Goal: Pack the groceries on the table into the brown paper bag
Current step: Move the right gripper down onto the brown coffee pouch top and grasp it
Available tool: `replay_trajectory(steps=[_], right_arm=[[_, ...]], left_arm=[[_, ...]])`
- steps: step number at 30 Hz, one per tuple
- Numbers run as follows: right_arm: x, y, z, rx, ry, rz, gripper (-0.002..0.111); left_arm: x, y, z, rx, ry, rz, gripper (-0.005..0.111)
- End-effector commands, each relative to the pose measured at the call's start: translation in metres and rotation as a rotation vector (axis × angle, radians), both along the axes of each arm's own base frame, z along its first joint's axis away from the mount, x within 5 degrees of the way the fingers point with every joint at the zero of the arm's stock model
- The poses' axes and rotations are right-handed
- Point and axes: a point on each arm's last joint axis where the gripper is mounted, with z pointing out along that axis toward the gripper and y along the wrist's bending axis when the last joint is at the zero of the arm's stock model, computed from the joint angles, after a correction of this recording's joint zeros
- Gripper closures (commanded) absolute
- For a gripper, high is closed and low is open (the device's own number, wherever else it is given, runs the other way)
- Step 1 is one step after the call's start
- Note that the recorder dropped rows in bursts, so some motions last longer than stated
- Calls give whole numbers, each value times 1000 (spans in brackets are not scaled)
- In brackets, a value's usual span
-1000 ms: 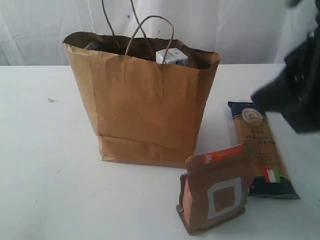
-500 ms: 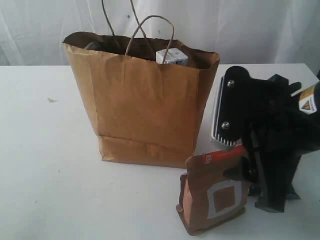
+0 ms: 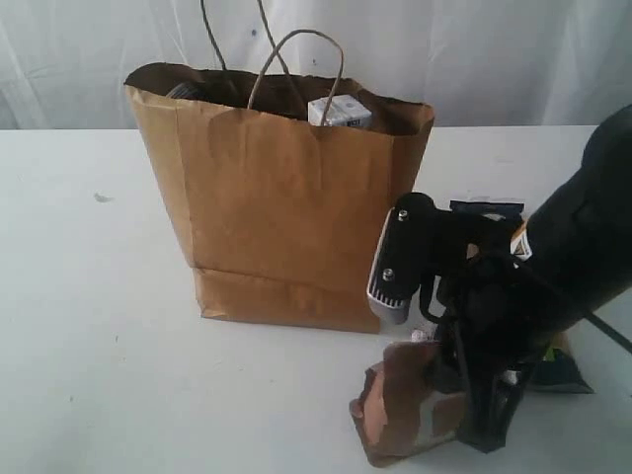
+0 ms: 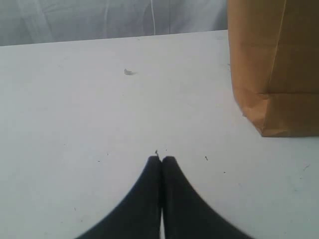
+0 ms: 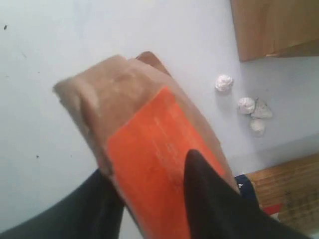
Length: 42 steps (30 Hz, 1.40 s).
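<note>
On the table (image 3: 99, 346), the brown paper bag (image 3: 286, 217) stands mid-surface, partly loaded; the left hand (image 4: 161, 162) idles, fingers pressed together. The right hand (image 3: 464, 395), raised at the right edge a second ago, has descended near the front edge and now clamps the brown pouch (image 5: 139, 129) at its orange-strip top. Lifting into the bag likely follows.

The long spaghetti packet (image 3: 486, 208) lies mostly hidden, seemingly behind the right arm (image 3: 583, 237).

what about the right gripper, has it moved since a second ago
Yes. In the exterior view the right gripper came leftward and down from the right edge toward the brown paper bag, and its fingers now clamp the brown pouch.
</note>
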Motion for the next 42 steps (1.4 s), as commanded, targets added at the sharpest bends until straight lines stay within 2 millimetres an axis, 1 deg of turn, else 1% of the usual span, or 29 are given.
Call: replay_trajectory(steps=[1, 3, 4, 11, 13, 17, 18, 20, 23, 25, 29, 32, 35, 42], right_arm=[[-1, 1, -3, 20, 51, -77, 91], [-1, 1, -3, 20, 50, -77, 104], [-1, 1, -3, 21, 49, -78, 108], [-1, 1, -3, 29, 48, -80, 108], [-3, 6, -1, 44, 55, -77, 108], [-10, 27, 18, 124, 48, -31, 108], [-11, 34, 27, 151, 29, -23, 108], [-14, 44, 38, 183, 11, -8, 108], [-18, 55, 44, 233, -10, -13, 108], [-17, 59, 40, 230, 2, -26, 108], [-8, 69, 16, 174, 73, -62, 108], [-6, 76, 6, 150, 109, -78, 108], [-6, 83, 7, 149, 114, -68, 108], [4, 94, 16, 200, 81, -98, 108]], left_arm=[[0, 0, -1, -2, -5, 2, 107], [0, 0, -1, -2, -5, 2, 107], [0, 0, -1, -2, -5, 2, 107], [0, 0, -1, -2, -5, 2, 107], [0, 0, -1, -2, -5, 2, 107], [0, 0, -1, -2, -5, 2, 107], [0, 0, -1, -2, -5, 2, 107], [0, 0, -1, -2, -5, 2, 107], [0, 0, -1, -2, -5, 2, 107], [0, 0, -1, -2, -5, 2, 107], [0, 0, -1, -2, -5, 2, 107], [0, 0, -1, -2, -5, 2, 107], [0, 0, -1, -2, -5, 2, 107], [0, 0, -1, -2, -5, 2, 107]])
